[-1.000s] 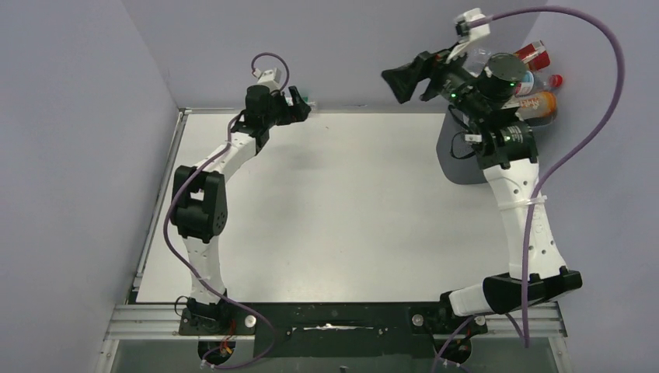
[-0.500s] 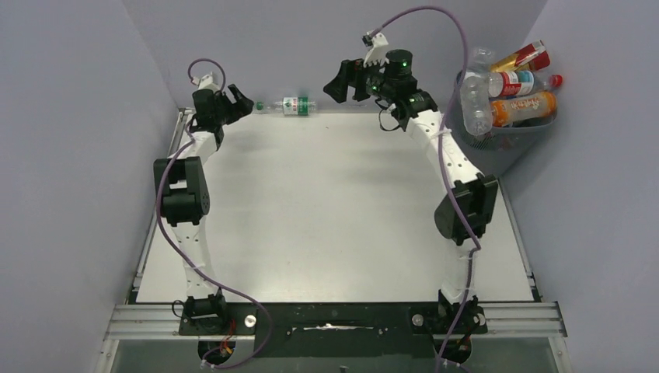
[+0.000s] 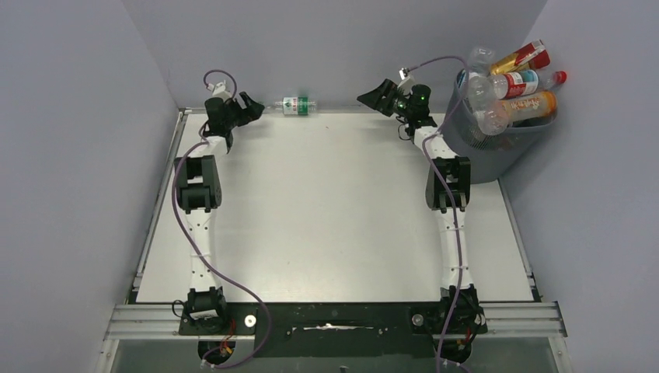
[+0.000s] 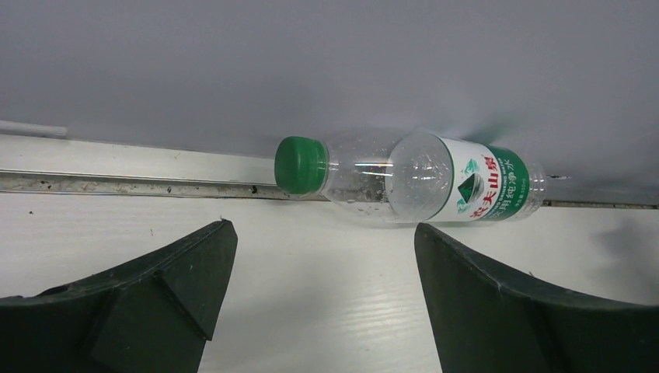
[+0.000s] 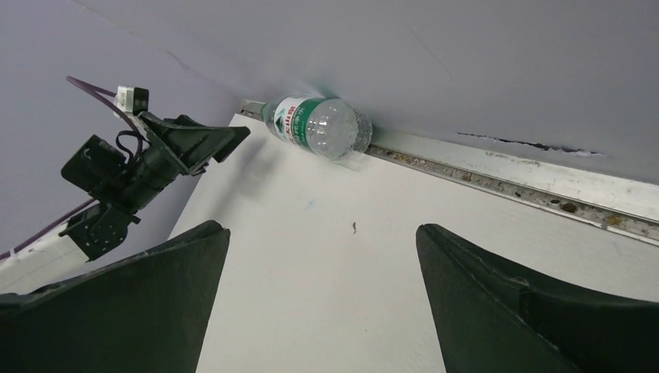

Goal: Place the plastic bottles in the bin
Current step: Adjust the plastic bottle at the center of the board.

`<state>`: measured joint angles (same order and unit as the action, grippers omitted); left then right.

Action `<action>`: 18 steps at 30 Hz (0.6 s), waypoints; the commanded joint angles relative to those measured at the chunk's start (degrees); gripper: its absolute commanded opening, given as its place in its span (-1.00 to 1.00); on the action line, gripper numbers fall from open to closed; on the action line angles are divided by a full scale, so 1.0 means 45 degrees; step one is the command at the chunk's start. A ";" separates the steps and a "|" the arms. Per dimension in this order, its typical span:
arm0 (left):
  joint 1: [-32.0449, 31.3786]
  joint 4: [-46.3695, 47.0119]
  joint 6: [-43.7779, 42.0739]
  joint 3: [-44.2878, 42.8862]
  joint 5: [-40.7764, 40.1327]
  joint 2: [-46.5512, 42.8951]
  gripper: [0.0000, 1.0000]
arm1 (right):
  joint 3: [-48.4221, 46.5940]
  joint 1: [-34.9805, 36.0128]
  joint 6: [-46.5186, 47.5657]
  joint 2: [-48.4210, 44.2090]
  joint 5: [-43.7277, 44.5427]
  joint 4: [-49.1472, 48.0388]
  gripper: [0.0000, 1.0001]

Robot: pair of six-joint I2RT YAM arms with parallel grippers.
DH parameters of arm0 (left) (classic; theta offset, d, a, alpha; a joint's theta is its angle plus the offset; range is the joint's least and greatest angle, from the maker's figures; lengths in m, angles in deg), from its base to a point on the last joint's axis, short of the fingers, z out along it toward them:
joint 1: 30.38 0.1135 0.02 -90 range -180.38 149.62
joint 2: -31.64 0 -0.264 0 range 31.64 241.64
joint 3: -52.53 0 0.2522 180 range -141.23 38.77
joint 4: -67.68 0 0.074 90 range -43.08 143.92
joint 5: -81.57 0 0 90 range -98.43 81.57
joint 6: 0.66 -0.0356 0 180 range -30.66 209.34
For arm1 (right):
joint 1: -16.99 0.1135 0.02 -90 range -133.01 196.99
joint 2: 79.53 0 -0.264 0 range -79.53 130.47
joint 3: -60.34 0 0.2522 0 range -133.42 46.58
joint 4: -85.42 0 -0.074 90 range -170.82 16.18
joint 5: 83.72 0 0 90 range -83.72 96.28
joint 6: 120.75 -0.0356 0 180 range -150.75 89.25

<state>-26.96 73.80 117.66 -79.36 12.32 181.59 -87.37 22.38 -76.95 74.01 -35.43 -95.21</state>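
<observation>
One clear plastic bottle (image 3: 294, 106) with a green cap and green label lies on its side against the back wall. It shows in the left wrist view (image 4: 412, 179) and the right wrist view (image 5: 320, 126). My left gripper (image 3: 254, 103) is open and empty, just left of the bottle's cap. My right gripper (image 3: 376, 95) is open and empty, to the bottle's right, pointing toward it. The dark grey bin (image 3: 505, 144) stands at the back right, heaped with several bottles (image 3: 517, 83) with red, blue and orange labels.
A metal rail (image 4: 116, 184) runs along the table's back edge under the wall. The grey wall stands right behind the bottle. The left arm (image 5: 124, 183) shows in the right wrist view, beyond the bottle.
The right arm swung from over the bin to the back middle of the table and lowered. The left gripper moved left and lowered beside the green-label bottle; the bottle lies still.
</observation>
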 commanded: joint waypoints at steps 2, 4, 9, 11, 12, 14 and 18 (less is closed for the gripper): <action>0.0089 0.1907 0.0009 -0.1381 0.0407 0.0748 0.73 | -0.0163 0.0438 -0.1223 -0.0198 -0.0998 -0.3123 0.90; 0.0099 0.2325 0.0124 -0.1549 0.0443 0.1023 0.73 | 0.0285 0.0488 -0.0909 -0.0343 -0.0925 -0.3060 0.90; 0.0063 0.3060 0.0567 -0.2383 0.0689 0.1818 0.74 | 0.0530 0.0720 -0.0450 -0.0176 -0.0708 -0.2558 0.89; 0.0008 0.3195 0.0722 -0.2957 0.0872 0.2227 0.73 | 0.0559 0.0757 -0.0438 -0.0054 -0.0645 -0.2468 0.87; -0.0029 0.3182 0.0831 -0.3343 0.1032 0.2567 0.73 | 0.0593 0.0768 -0.0465 -0.0012 -0.0573 -0.2451 0.86; -0.0126 0.3315 0.0998 -0.3917 0.1276 0.2984 0.71 | 0.0577 0.0797 -0.0496 0.0103 -0.0523 -0.2465 0.85; -0.0388 0.3630 0.1173 -0.4454 0.1760 0.3440 0.71 | 0.0383 0.0728 -0.0572 0.0354 -0.0308 -0.2458 0.83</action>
<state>-27.31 84.46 121.64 -95.08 16.61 195.55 -84.77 26.40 -79.87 75.84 -37.81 -103.06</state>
